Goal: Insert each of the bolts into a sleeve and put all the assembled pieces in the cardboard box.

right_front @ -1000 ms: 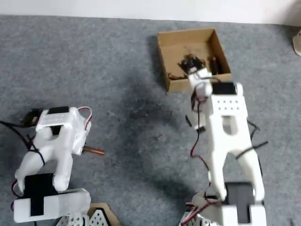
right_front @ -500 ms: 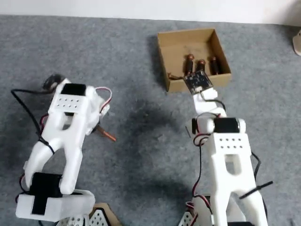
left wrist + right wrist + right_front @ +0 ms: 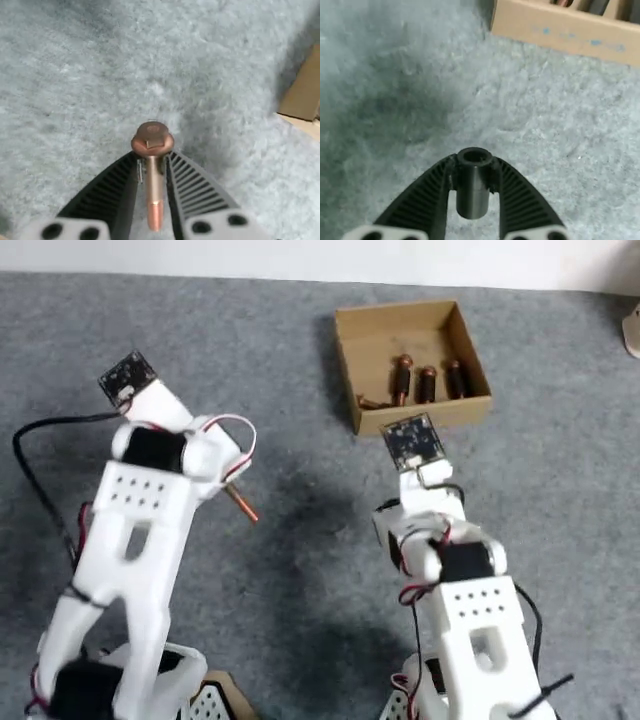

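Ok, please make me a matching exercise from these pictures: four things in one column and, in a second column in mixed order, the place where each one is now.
Things
1. copper bolt
2. black sleeve
3. cardboard box
4. assembled pieces

Places
A. lying inside the cardboard box
B. between the fingers of the right gripper
C. standing on the grey carpet, farther out than both arms
D. between the fingers of the left gripper

Right pairs: 1-D, 2-B, 3-C, 4-A.
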### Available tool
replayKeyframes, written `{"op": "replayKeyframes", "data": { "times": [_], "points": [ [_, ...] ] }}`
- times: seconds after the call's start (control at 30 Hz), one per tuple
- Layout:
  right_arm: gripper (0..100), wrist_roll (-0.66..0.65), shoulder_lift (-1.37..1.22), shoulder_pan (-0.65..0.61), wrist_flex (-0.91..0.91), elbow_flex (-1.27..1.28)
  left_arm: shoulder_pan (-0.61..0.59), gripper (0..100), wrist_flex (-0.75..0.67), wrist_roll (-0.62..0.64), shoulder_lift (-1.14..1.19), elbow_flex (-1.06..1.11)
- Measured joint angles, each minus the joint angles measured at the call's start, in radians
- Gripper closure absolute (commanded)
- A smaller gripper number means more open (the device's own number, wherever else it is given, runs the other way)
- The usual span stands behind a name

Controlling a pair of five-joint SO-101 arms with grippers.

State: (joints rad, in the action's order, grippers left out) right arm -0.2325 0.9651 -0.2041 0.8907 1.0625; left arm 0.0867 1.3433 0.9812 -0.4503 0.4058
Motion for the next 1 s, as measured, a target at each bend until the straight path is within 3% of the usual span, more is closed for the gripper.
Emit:
{"op": "replayKeyframes", "data": {
  "times": [0.27, 0.53, 0.73, 0.87, 1.0],
  "points": [
    [99.5, 0.020, 0.184, -0.003, -0.069, 0.163, 0.017, 99, 0.003, -0.094, -0.153, 0.104],
    [99.5, 0.020, 0.417, -0.003, -0.133, 0.345, 0.117, 99, -0.026, -0.140, -0.233, 0.161],
    [99.5, 0.020, 0.608, -0.031, -0.135, 0.448, 0.160, 99, -0.245, -0.091, -0.236, 0.209],
    [99.5, 0.020, 0.690, -0.058, -0.135, 0.488, 0.160, 99, -0.443, -0.031, -0.236, 0.350],
    [99.5, 0.020, 0.727, -0.061, -0.135, 0.493, 0.207, 99, -0.647, -0.058, -0.235, 0.500]
  ]
}}
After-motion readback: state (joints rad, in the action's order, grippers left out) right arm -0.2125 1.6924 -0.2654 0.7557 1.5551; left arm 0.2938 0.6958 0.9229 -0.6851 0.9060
